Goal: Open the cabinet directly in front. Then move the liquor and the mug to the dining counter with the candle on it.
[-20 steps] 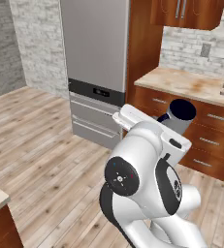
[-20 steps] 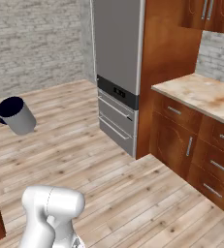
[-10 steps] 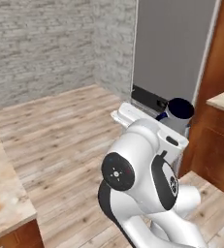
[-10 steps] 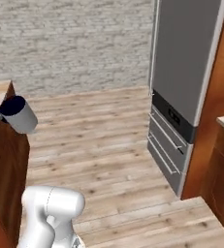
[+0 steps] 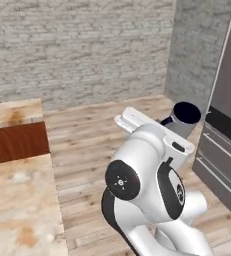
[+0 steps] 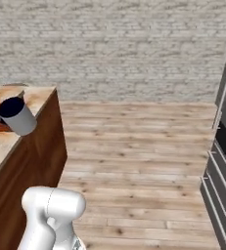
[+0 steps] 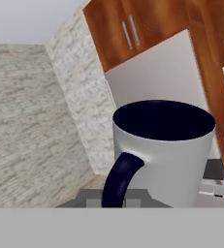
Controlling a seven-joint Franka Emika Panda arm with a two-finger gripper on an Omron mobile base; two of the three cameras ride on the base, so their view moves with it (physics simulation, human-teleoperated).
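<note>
Fingers (image 7: 114, 203) closed nearly all the way, pinched on the dark navy handle of the mug (image 7: 164, 152); tips themselves hard to make out under the handle in the hand view. Mug carried in the air, mouth up and slightly tilted: at about 2 o'clock of the white arm (image 5: 152, 185) in the left base view, at 9 o'clock in the right base view, hanging over the edge of the dining counter (image 6: 33, 100).

Judged stage: mug in transit, not yet set down. Marble-veined worktop at 9 o'clock in the left base view, well apart from the mug there. No candle or liquor to be seen on the visible stretch of slab.

Possible trouble from here:
- Grip on the handle alone, so a sharp swing could let the mug pivot or slip from the pinch.
- Set down too near the slab's edge, could tip off onto the wooden floor (image 6: 134, 161).
- Lowered too fast or still tilted, could land on its rim and roll.
- Swung low, could knock the mug against the counter's wooden side.

Count: one mug, one arm, one pair of fingers, one dining counter, one grey tall appliance (image 5: 224, 145) at 3 o'clock, two silver bar handles on the cabinet doors (image 7: 130, 34) in the hand view.
</note>
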